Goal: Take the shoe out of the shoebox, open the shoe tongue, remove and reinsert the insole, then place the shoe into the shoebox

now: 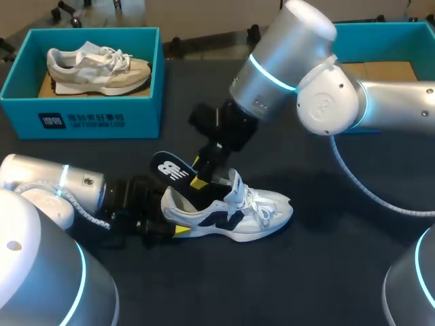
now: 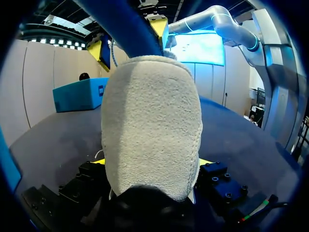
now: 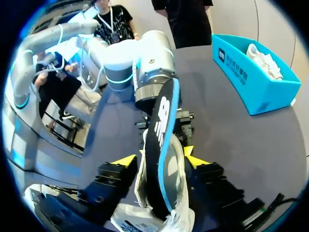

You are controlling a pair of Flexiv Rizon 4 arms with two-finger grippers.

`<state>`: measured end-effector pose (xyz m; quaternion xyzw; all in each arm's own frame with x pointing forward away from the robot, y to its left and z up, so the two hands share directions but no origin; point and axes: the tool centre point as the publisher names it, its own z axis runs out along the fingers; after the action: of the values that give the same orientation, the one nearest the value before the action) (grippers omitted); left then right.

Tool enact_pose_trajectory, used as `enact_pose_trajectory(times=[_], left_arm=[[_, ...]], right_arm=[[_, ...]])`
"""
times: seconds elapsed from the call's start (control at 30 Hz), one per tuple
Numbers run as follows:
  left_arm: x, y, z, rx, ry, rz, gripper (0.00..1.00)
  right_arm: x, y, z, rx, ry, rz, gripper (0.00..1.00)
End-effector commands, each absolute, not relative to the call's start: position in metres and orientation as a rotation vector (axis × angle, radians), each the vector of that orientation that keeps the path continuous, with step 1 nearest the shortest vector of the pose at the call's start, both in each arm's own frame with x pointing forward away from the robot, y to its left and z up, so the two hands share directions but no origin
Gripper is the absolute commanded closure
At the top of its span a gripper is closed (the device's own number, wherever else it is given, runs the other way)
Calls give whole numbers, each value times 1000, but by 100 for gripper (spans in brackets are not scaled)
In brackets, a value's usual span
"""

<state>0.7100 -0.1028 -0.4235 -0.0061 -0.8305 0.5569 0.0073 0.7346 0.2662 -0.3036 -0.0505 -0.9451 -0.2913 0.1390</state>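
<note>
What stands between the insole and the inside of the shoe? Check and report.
Nothing visible does. The right claw holds the insole with its lower end in the shoe opening and its other end sticking up. The left claw grips the heel from outside, clear of the opening.

soft, even light from above on the dark bench [image 1: 340,285]; faint shadows lie beside the shoe [image 1: 234,214] and under the right arm [image 1: 285,61], whose shell shows pale glare.

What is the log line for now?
left gripper: holds shoe heel | right gripper: holds insole | insole: partly inside shoe
</note>
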Motion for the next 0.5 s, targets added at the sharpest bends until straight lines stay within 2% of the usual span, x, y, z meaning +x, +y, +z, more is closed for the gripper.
enact_pose_trajectory(times=[0.03,0.13,0.2,0.33,0.47,0.5], left_arm=[[711,-105,-427,-19,-2599,1735,100],[711,-105,-427,-19,-2599,1735,100],[711,-105,-427,-19,-2599,1735,100],[711,-105,-427,-19,-2599,1735,100],[711,-105,-427,-19,-2599,1735,100],[711,-105,-427,-19,-2599,1735,100]], right_arm=[[737,266,-311,-147,-2694,-858,7],[735,270,-316,-148,-2662,-869,7],[733,272,-319,-162,-2654,-869,10],[731,277,-322,-178,-2641,-879,25],[728,282,-323,-191,-2631,-885,32],[728,283,-322,-193,-2631,-885,38]])
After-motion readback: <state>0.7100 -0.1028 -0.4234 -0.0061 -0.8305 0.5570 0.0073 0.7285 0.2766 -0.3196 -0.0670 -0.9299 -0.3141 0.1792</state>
